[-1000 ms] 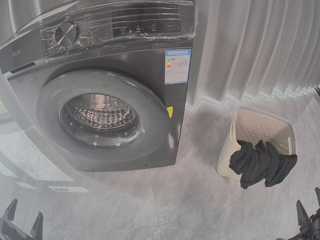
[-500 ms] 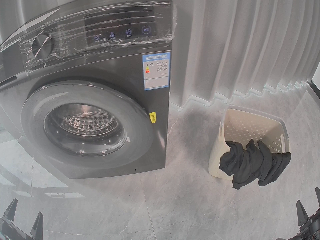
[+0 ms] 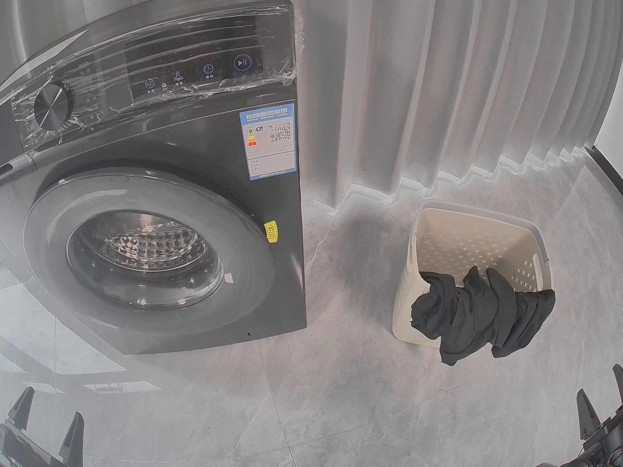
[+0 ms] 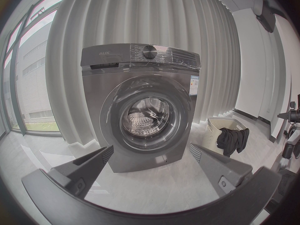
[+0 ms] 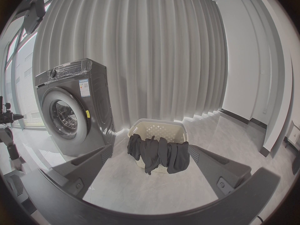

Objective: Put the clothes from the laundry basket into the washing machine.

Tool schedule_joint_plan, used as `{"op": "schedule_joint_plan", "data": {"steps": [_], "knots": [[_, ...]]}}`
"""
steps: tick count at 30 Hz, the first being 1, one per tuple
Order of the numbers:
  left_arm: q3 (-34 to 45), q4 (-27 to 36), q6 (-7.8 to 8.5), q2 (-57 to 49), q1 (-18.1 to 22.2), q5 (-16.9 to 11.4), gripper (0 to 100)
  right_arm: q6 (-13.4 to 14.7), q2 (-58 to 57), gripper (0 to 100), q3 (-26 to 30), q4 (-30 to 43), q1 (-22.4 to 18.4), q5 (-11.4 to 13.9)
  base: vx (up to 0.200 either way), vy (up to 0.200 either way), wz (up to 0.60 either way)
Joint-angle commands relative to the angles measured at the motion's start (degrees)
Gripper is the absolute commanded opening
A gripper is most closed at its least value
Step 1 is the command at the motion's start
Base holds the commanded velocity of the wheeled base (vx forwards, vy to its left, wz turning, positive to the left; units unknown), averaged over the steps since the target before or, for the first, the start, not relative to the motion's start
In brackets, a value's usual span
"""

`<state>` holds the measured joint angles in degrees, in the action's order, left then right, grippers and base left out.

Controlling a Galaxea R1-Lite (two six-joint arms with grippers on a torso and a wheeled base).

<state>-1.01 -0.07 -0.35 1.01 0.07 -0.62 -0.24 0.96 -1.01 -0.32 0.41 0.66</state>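
Black left gripper (image 3: 48, 416) and right gripper (image 3: 600, 394) sit nearest, jaws spread and empty; beyond, dark clothes (image 3: 477, 316) drape the basket (image 3: 477, 210) rim, where a snagged pull could tip it, and left of the basket the washing machine (image 3: 195, 144) door looks shut, blocking loading.

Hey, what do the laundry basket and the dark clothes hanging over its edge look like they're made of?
The laundry basket looks like moulded cream plastic, matt, its walls pierced with small cross-shaped holes. The dark clothes look like soft black fabric, matt, draping in slightly puffy folds over the rim; exact cloth unclear.
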Motion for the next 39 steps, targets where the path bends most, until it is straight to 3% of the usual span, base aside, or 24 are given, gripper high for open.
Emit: {"op": "schedule_joint_plan", "data": {"steps": [1, 39], "knots": [[1.01, -0.01, 0.00, -0.84, 0.01, 0.01, 100, -0.02, -0.44, 100, 1.01, -0.03, 0.02, 0.04, 0.000, 0.000, 0.00], [1.01, -0.01, 0.00, -0.84, 0.10, 0.01, 100, -0.02, -0.44, 100, 1.01, -0.03, 0.02, -0.04, 0.000, -0.032, 0.00]]}}
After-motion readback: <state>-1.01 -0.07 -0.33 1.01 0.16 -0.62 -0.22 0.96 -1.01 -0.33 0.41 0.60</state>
